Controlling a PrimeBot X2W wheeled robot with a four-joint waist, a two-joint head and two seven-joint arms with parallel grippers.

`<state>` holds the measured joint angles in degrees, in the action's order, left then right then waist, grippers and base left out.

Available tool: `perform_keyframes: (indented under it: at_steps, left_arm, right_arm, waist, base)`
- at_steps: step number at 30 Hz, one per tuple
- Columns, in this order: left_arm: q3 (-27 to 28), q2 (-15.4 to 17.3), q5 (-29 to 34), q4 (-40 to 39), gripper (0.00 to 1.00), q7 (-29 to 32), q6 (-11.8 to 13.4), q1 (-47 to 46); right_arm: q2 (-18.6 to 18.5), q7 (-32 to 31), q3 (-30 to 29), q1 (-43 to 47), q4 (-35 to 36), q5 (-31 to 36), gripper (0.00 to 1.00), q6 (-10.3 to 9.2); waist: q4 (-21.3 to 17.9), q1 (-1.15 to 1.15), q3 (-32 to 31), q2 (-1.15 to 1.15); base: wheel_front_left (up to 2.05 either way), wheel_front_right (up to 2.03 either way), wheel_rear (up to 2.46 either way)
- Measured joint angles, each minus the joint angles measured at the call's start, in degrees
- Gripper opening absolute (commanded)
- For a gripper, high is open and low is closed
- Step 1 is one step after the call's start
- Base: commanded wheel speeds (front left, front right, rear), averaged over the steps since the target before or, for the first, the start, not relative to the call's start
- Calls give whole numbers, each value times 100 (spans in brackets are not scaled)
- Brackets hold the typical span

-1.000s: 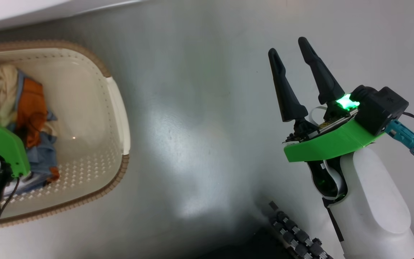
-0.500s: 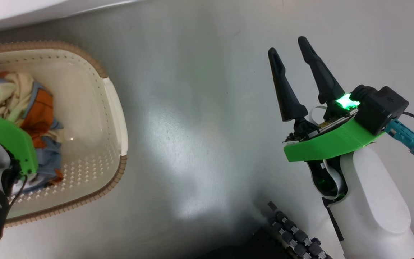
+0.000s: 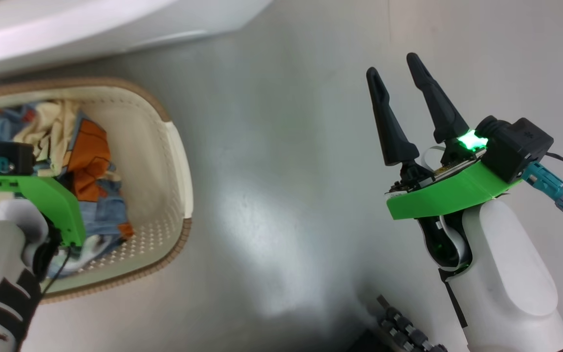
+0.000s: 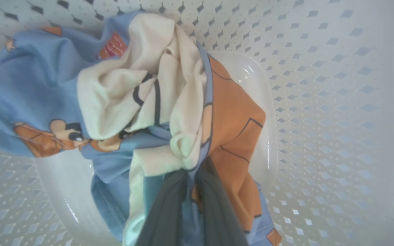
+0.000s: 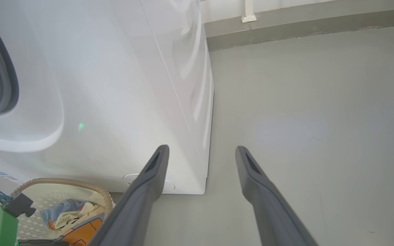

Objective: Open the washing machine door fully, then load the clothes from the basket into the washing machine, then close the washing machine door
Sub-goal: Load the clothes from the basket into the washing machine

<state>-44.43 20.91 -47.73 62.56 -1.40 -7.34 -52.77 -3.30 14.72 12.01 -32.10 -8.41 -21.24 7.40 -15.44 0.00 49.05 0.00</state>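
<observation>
The cream basket (image 3: pixel 184 161) with its brown rim sits on the floor at my left, in front of the white washing machine (image 3: pixel 91 24). In it lie the clothes (image 3: pixel 86 166), blue, orange and cream. My left gripper (image 4: pixel 192 171) reaches down into the basket and is shut on a bunched fold of the clothes (image 4: pixel 132 95); in the head view its fingers are hidden under the green wrist bracket (image 3: pixel 47 200). My right gripper (image 3: pixel 393 66) hangs open over bare floor, holding nothing. The right wrist view has the washing machine (image 5: pixel 115 85), its grey ring (image 5: pixel 2 85) and the basket (image 5: pixel 80 186). The washing machine door is out of view.
Grey floor (image 3: pixel 286 171) spreads between the basket and my right arm. A ridged dark part of my base (image 3: pixel 403 327) shows at the bottom edge. Beyond the machine's corner runs a grey skirting along the wall (image 5: pixel 303 24).
My left gripper has shut on the clothes in the basket. The head camera has shifted, so more of the machine shows at the top. The right arm has risen a little.
</observation>
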Motion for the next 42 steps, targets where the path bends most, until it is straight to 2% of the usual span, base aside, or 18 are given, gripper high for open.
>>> perform_keyframes:
  at_steps: [10,18,25,35,42]
  left_arm:
    - [-392,-41,-387,-421,0,-928,-4,486]
    - [-480,-56,-504,-870,0,-1281,-4,966]
    - [342,-53,-121,-1730,0,-1293,22,1450]
    - [1503,-214,699,-3123,0,-1299,297,2890]
    - [2062,-292,1178,-4075,0,-1299,465,3671]
  right_arm:
    - [-2,0,-68,102,-211,42,100,0]
    - [-24,0,-166,528,-411,48,100,0]
    - [-133,0,-196,788,-525,48,100,0]
    - [-399,0,-298,1358,-698,-19,100,0]
    - [-501,0,-359,1760,-736,-70,100,0]
  waist:
    - [220,0,-775,0]
    - [431,0,-1633,0]
    - [645,0,-2258,0]
    - [925,0,-3255,0]
    - [1127,0,-3940,0]
  base:
    - [0,0,0]
    - [0,0,0]
    - [0,0,0]
    - [0,0,0]
    - [0,0,0]
